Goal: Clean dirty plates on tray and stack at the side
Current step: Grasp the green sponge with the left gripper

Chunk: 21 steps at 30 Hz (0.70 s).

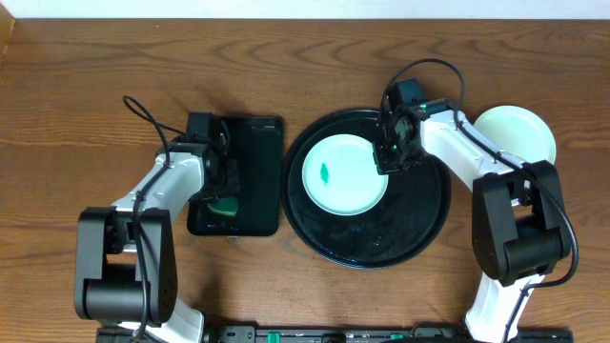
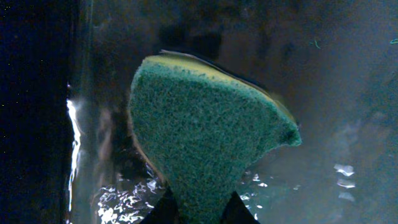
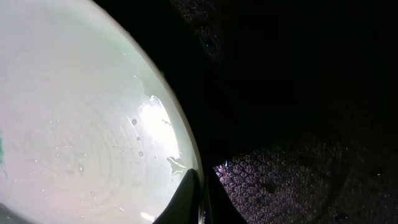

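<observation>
Your left end effector (image 2: 200, 211) pinched the sponge (image 2: 205, 137) in the small tray (image 1: 259, 171); your right end effector (image 3: 199, 202) clamped the plate (image 3: 74, 124) rim on the round tray (image 1: 419, 224).

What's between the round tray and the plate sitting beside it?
Overhead, the right arm crosses bare table between tray and side plate.

Pinching the right rim of the smeared mint plate (image 1: 338, 181) on the round black tray (image 1: 419, 227) with the right gripper (image 1: 391, 158), holding the left gripper (image 1: 225, 187) at the green sponge (image 1: 225, 206) in the rectangular tray (image 1: 262, 181) at left.
</observation>
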Tool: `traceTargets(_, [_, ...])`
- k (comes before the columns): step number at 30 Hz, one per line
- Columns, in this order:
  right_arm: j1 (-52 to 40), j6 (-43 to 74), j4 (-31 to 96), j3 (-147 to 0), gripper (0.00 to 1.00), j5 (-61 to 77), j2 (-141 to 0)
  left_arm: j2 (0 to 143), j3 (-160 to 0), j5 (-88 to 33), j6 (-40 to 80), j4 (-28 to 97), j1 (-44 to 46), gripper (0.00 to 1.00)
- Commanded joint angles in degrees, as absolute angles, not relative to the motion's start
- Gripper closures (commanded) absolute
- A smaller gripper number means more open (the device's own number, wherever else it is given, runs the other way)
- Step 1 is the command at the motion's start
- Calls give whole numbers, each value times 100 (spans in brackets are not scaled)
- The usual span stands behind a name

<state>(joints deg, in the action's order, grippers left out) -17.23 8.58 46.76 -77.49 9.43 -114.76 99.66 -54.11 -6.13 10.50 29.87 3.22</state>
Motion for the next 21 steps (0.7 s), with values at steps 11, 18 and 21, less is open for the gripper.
traceTargets(11, [-1815,895,4648,-7712,99,996,-11563,8394,-5489,-690,1079,3103,331,93])
traceTargets(18, [-1815,895,4650,-7712,99,996,-11563,7835,-5487,-687,1079,3168,331,93])
traceTargets(21, [-1817,895,4648,-7712,99,996,-11563,7931,-5463,-692,1079,3181,336,92])
